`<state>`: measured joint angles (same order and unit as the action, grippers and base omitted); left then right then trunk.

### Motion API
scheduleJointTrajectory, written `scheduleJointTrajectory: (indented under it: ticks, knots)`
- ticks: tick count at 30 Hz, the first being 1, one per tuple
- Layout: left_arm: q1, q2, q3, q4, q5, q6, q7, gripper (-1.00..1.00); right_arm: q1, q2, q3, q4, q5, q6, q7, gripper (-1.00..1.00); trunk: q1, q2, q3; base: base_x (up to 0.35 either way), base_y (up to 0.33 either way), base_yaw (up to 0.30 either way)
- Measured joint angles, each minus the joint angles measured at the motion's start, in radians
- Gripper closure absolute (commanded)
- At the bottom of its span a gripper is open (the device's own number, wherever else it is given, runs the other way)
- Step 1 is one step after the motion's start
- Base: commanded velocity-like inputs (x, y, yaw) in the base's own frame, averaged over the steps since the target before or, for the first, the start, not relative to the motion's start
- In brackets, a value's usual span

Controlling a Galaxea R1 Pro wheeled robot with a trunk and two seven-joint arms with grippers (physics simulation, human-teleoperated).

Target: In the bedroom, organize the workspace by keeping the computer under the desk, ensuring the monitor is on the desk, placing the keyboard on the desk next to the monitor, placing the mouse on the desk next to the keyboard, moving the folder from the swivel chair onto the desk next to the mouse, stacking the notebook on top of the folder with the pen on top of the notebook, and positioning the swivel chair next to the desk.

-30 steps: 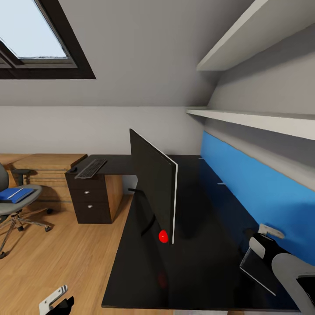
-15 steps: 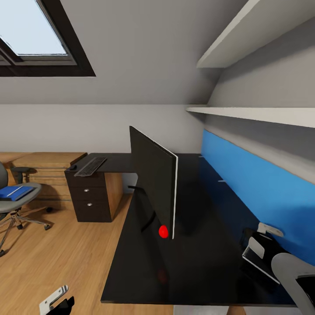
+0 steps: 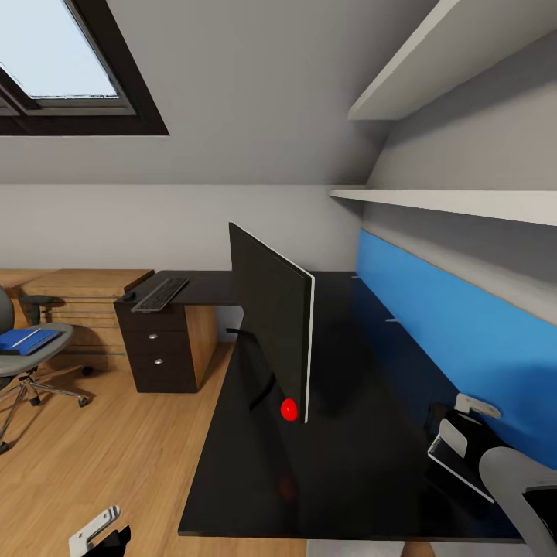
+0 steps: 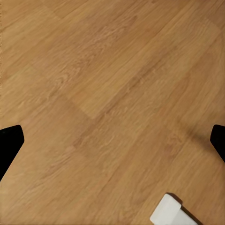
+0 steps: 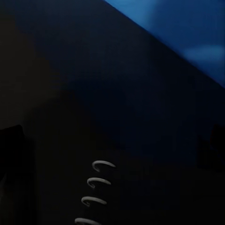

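Nearest, at 7 o'clock, my left claw (image 3: 100, 532) hangs low over the wood floor (image 4: 93, 84), its fingers wide apart and empty. At 4 o'clock my right claw (image 3: 464, 422) sits over the glossy black counter (image 3: 356, 464) and seems clamped on the notebook (image 3: 458, 469), which tilts clear of the top. In the right wrist view, its wire spiral (image 5: 96, 187) shows between the fingers.

The notebook should be light and fairly stiff, but its cover looks slick. I judge a pinch near the bound edge safest, as the far end may droop or swing.

At 12 o'clock the monitor (image 3: 271, 333) stands edge-on on the counter. Farther, at 11 o'clock, the keyboard (image 3: 161, 295) lies over the drawer unit (image 3: 158, 356), with the mouse (image 3: 128, 296) just beside it. At 9 o'clock the swivel chair (image 3: 15, 370) stands well apart from the counter. It carries the blue folder (image 3: 31, 342), with the pen (image 3: 25, 337) lying on it. The folder must reach the counter before this notebook can be stacked on it.
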<state>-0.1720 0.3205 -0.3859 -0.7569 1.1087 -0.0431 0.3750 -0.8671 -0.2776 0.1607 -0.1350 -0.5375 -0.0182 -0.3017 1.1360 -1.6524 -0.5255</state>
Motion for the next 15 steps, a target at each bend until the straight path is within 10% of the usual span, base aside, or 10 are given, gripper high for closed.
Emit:
scheduleJointTrajectory:
  ticks: [15]
  knots:
    - [0.000,-0.001,-0.002,0.001,0.000,0.000,0.000,-1.00,0.000,0.006,0.003,-0.003,0.001,-0.003,0.000,-1.00,0.000,0.000,0.000,-0.011,0.052,0.000]
